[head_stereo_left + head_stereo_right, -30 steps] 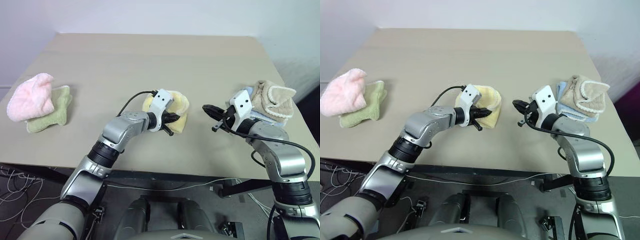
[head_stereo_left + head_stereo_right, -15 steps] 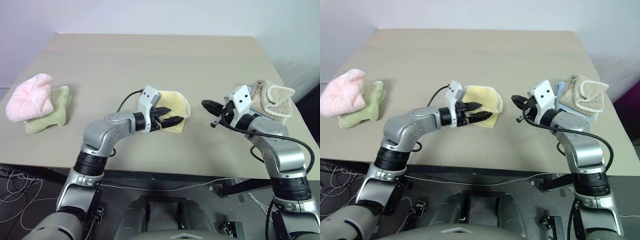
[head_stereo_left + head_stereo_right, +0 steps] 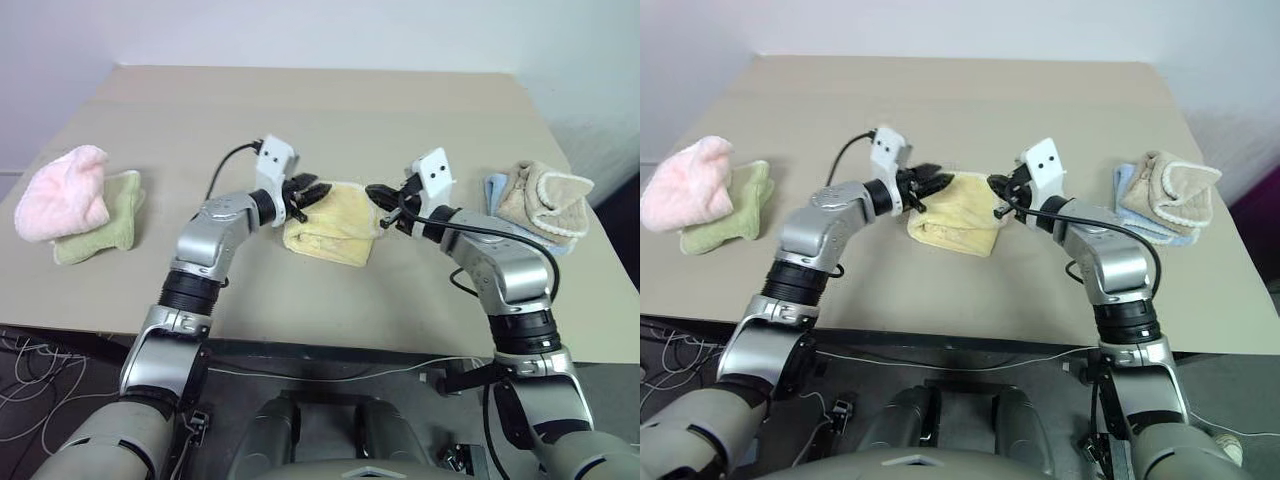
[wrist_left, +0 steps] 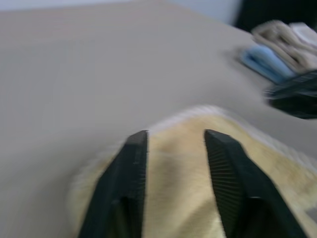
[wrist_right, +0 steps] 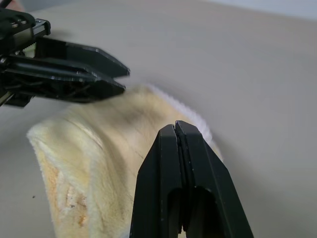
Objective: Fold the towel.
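The pale yellow towel [image 3: 330,228] lies folded in a thick bundle at the middle of the table. My left gripper [image 3: 308,189] is at the towel's far left corner. In the left wrist view its fingers [image 4: 134,153] stand a little apart, with the yellow pile showing in the gap. My right gripper [image 3: 378,194] is at the towel's far right corner, pointing toward the left gripper. Its fingers [image 5: 176,148] are pressed together with nothing between them, just above the towel's hemmed edge [image 5: 193,116].
A pink fluffy cloth [image 3: 62,195] sits on a green cloth [image 3: 112,222] at the table's left. A beige cloth with cream trim [image 3: 545,200] rests on a light blue cloth [image 3: 497,186] at the right. The table's front edge [image 3: 300,345] is near.
The left gripper let go of the towel, opened wide, moved to its far left corner and narrowed. The right gripper swung left to the towel's right corner, still shut.
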